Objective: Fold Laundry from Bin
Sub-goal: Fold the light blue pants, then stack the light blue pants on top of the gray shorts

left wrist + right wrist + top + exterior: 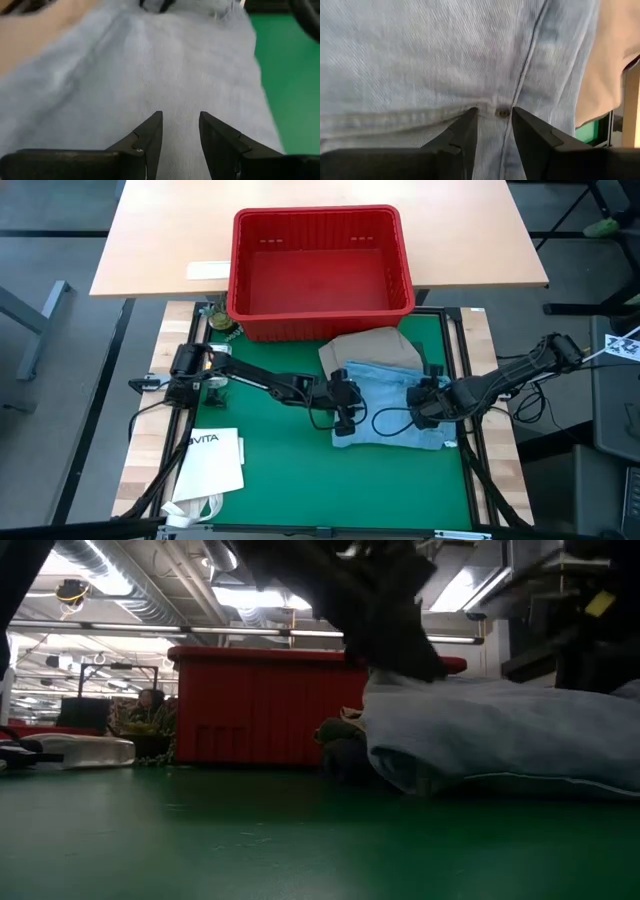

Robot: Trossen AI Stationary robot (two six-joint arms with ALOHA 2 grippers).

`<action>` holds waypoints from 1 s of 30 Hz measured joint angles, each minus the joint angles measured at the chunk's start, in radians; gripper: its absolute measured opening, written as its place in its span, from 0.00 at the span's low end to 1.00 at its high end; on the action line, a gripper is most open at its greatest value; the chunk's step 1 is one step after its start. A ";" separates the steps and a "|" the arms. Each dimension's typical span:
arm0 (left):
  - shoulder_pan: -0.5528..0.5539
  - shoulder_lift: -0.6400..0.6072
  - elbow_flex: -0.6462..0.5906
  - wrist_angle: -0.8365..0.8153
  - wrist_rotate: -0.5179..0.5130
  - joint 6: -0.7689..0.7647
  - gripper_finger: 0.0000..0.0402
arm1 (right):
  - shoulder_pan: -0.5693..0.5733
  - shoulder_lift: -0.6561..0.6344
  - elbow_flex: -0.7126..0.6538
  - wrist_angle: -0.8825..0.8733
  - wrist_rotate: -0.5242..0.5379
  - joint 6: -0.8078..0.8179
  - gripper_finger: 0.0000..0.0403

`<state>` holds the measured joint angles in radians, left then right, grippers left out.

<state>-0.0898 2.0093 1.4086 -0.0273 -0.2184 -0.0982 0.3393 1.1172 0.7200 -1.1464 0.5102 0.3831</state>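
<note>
**Q:** On the green mat (270, 480), where is the laundry?

**A:** Light blue denim jeans (385, 415) lie folded right of the mat's centre, with a khaki-tan garment (372, 347) touching them at their 12 o'clock. The red bin (320, 272) stands just beyond that, at 12 o'clock on the mat; no clothes show inside it.

**Q:** And the arms?

**A:** Both reach in low. The left gripper (180, 131) is at the jeans' 9 o'clock edge, its fingers a narrow gap apart with denim lying between the tips. The right gripper (494, 125) is at the 3 o'clock edge, fingers likewise slightly apart, pressed at a stitched seam with a rivet between them.

**Q:** Anything else?

**A:** A white paper bag (213, 463) printed "VITA" lies at the mat's 7 o'clock corner
</note>
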 joint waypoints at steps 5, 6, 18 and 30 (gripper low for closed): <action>0.000 -0.059 0.000 -0.054 0.000 0.001 0.31 | 0.000 0.000 0.060 -0.006 -0.026 -0.051 0.31; 0.000 -0.069 0.000 -0.066 0.000 0.002 0.31 | 0.001 0.000 0.067 -0.007 -0.036 -0.058 0.31; 0.033 -0.206 0.001 -0.182 -0.005 -0.005 0.31 | 0.000 -0.001 0.133 -0.007 -0.112 -0.192 0.31; 0.078 -0.210 0.001 -0.184 -0.005 0.004 0.31 | -0.024 -0.001 0.316 -0.070 0.031 -0.309 0.31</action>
<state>-0.0122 1.7996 1.4097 -0.2115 -0.2230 -0.0944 0.3158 1.1164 1.0359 -1.2163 0.5411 0.0738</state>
